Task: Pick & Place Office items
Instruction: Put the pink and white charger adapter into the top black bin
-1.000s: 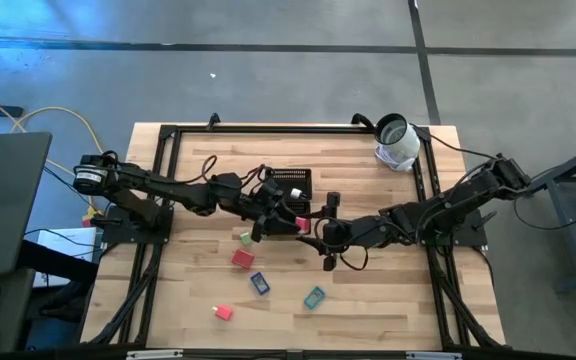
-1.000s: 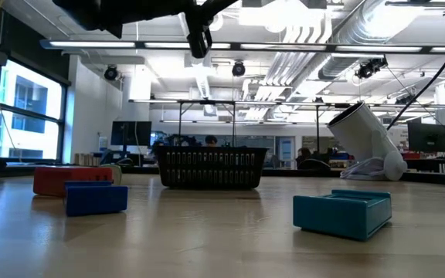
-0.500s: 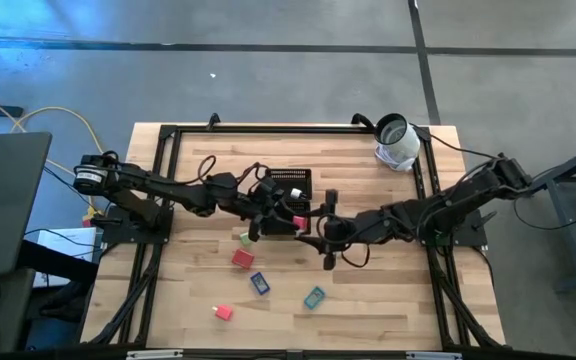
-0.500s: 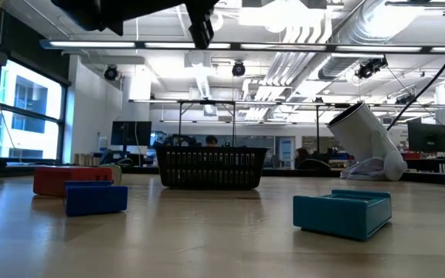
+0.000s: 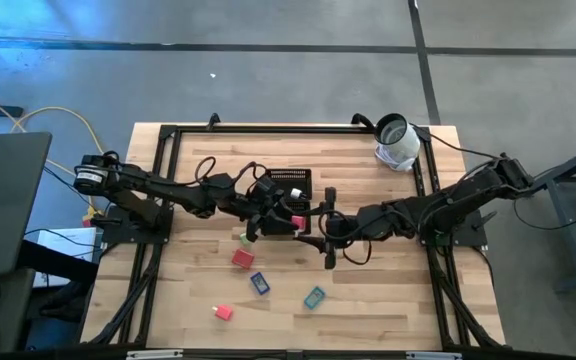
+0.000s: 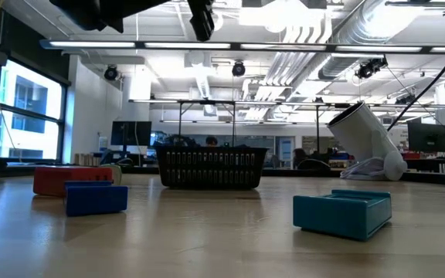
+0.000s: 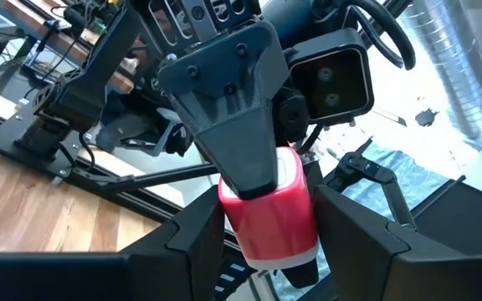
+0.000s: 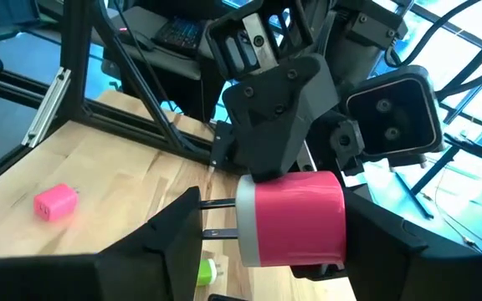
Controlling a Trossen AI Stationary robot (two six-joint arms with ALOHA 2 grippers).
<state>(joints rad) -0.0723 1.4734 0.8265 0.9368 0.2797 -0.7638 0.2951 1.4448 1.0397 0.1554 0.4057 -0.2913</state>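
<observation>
Both arms met above the middle of the worktop, over the front part of the black mesh tray. The left gripper and right gripper both had their jaws part-open and closed on the same red-and-white plug, one from each side; the wrist views showed each arm's fingers flanking it with the other gripper clamped on the far end, two metal prongs sticking out sideways. Plug was held in the air, clear of the wood.

Worktop was pale wood planks with a black metal frame around it. On the front half: a green block, a red block, a blue block, a teal block, and a small red cube nearest the front edge. All lay apart from each other. A white-and-grey roll lay tilted at the back right corner.

Room: grey concrete floor with dark seam lines, yellow cable on the floor off the left edge. Low view showed an open workshop behind, with ceiling ducts, strip lights, windows on one side and monitors on desks.
</observation>
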